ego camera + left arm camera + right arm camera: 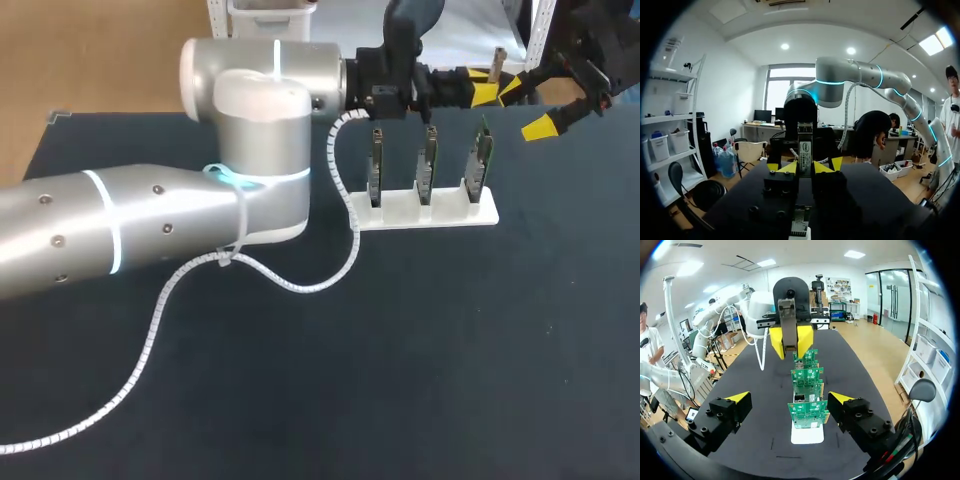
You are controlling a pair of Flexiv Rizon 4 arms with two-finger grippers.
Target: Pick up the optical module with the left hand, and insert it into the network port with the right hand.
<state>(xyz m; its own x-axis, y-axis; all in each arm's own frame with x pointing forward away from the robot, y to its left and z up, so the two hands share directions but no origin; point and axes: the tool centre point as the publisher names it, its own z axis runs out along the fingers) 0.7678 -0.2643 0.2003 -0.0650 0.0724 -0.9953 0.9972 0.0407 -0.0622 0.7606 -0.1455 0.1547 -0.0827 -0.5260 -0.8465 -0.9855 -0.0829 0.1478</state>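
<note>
White slotted plastic rack [400, 216]: one.
Green upright circuit boards with network ports: three, standing in the rack: left-end board [376, 165], middle board [427, 165], right-end board [479, 160].
Silver metal optical module [805, 150]: one, above the rack.
White spiral-wrapped cable [300, 286]: one, beside the rack.

Only "intel" can be read

The optical module [805, 132] carries a white label [805, 152] with a small dark "intel" mark and fine lines, the lines too small to make out; tiny markings on the green boards [808, 412] are likewise unreadable.
</note>
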